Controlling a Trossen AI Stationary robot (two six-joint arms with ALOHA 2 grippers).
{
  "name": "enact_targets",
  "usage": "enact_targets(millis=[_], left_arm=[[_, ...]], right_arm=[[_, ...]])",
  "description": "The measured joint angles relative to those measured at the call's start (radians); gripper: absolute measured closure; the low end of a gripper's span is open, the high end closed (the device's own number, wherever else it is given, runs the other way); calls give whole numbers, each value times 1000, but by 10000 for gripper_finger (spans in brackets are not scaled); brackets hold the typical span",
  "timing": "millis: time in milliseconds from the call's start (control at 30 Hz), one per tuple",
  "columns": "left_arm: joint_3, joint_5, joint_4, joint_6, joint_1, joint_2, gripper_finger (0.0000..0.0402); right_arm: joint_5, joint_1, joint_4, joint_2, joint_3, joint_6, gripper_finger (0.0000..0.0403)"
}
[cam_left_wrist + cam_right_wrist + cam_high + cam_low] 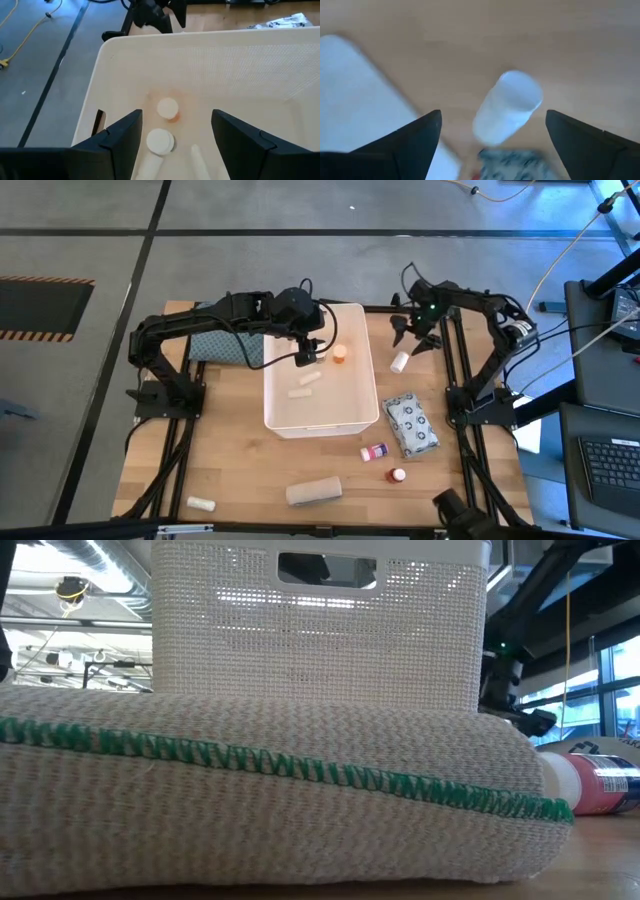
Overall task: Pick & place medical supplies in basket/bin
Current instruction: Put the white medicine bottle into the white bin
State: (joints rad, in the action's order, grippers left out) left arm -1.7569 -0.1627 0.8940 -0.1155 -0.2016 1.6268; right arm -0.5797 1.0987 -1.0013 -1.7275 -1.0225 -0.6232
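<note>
White basket (285,420) | four supplies inside | left gripper (306,358) open, empty, above it | right gripper (412,337) open over white bottle (399,362) at basket's 3 o'clock | six left.

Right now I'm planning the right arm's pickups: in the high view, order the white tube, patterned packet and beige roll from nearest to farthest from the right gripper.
From the right gripper:
1. White tube, just beside it.
2. Patterned packet, right of the basket.
3. Beige roll, near the table's front edge.
</note>
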Motion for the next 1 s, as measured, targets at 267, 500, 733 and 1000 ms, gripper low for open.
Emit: enact_targets(millis=[267, 500, 733, 1000], left_arm=[[0, 33, 0, 23, 0, 0, 167], [0, 34, 0, 24, 0, 0, 168], [0, 34, 0, 24, 0, 0, 167], [0, 32, 0, 24, 0, 1, 167]], right_arm=[[-50, 83, -101, -20, 0, 14, 46], [-46, 81, -95, -92, 0, -1, 46], [-43, 82, -86, -145, 0, -1, 46], [-43, 82, -80, -170, 0, -1, 46]])
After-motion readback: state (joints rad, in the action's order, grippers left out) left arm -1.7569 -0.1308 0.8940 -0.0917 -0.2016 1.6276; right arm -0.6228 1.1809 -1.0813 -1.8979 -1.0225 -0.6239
